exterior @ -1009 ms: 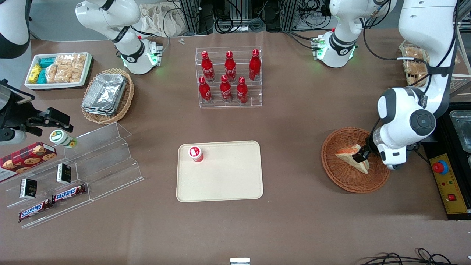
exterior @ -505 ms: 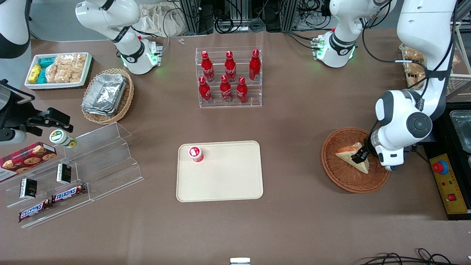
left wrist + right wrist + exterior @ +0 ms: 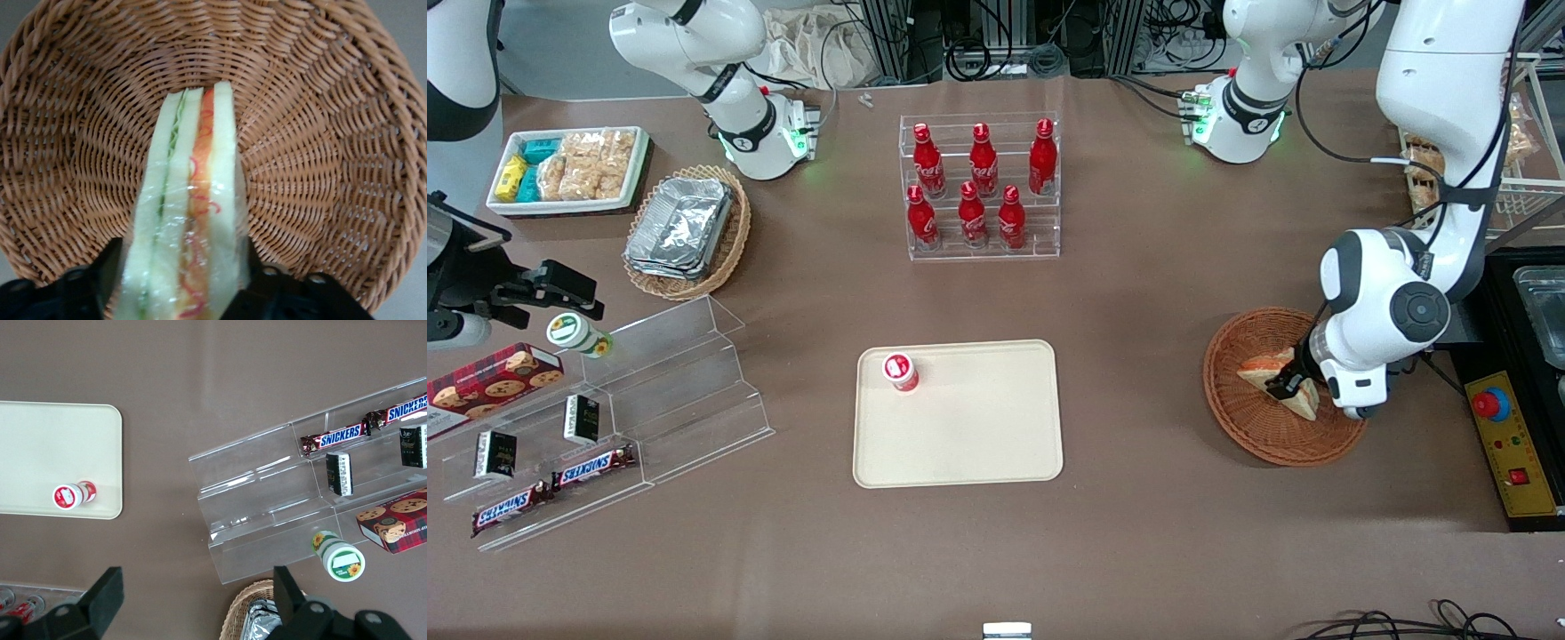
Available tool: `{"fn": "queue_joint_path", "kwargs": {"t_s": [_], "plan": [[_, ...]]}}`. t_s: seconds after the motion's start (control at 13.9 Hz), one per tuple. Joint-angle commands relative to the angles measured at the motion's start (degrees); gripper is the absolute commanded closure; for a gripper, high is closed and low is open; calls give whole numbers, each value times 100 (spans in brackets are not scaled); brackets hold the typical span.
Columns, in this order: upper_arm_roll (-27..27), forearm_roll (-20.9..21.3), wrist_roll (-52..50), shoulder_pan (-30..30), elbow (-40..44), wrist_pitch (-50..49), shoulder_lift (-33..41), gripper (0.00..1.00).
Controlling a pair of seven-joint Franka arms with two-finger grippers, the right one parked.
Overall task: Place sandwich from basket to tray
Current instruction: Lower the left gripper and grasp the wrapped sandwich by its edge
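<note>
I've got the gripper (image 3: 1288, 386) jaws clamped on the sandwich (image 3: 190, 220) (filling edge up), down inside the basket (image 3: 320, 133).

the basket (image 3: 320, 167) is rough woven wicker, the sandwich (image 3: 190, 233) wrapped in glossy clear film. the tray (image 3: 978, 427) looks smooth matt plastic, the worktop (image 3: 1138, 293) matt brown, the gripper (image 3: 1288, 388) over the basket matt black.

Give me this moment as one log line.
phase: grasp | end effector: shut on sandwich, in basket | tray: holds only small red-capped container
</note>
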State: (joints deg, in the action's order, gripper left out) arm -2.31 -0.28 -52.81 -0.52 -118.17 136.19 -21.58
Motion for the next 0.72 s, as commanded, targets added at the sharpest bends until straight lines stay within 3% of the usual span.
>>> {"fn": "queue_joint_path", "kwargs": {"t_s": [0.0, 0.29, 0.65], "plan": [[-85, 10, -299, -45, 214, 92, -48, 100], [-173, 36, -555, -45, 679, -432, -66, 100], [-199, 45, -380, -45, 2549, -3137, 31, 100]]}}
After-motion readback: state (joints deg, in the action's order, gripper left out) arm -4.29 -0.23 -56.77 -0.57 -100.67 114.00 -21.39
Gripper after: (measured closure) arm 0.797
